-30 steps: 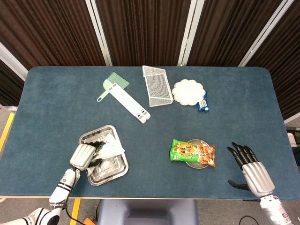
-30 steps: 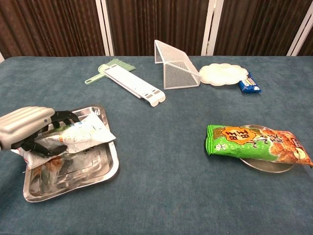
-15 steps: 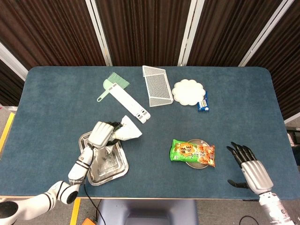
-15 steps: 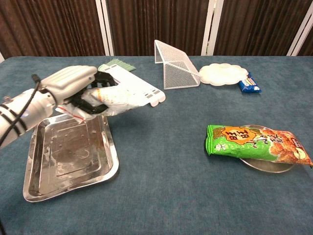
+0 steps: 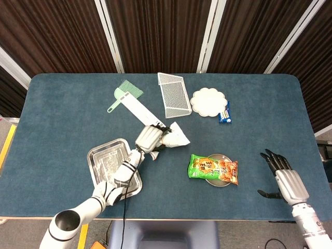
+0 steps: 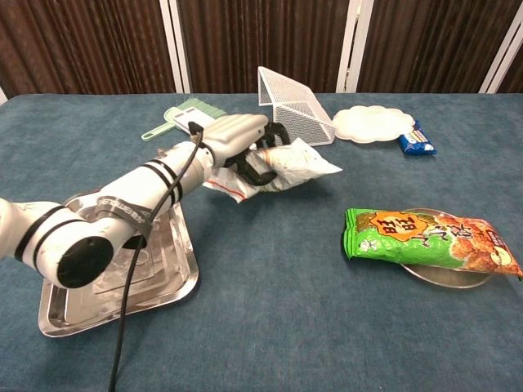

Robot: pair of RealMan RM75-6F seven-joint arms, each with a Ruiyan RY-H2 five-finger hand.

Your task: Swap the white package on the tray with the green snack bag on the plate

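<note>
The left hand (image 6: 245, 147) grips the white package (image 6: 294, 166) around its middle, clear of the steel tray (image 6: 176, 273) and above the table's middle, while the green snack bag (image 6: 425, 239) lies across its plate (image 6: 458, 278) towards the table's right near edge. The right hand (image 5: 284, 179) hangs with fingers spread, holding nothing. The risk — the package's far end droops, so it could slip out or drag across the bag if lowered before the plate is freed; the bag's orange print reads 旺旺.
</note>
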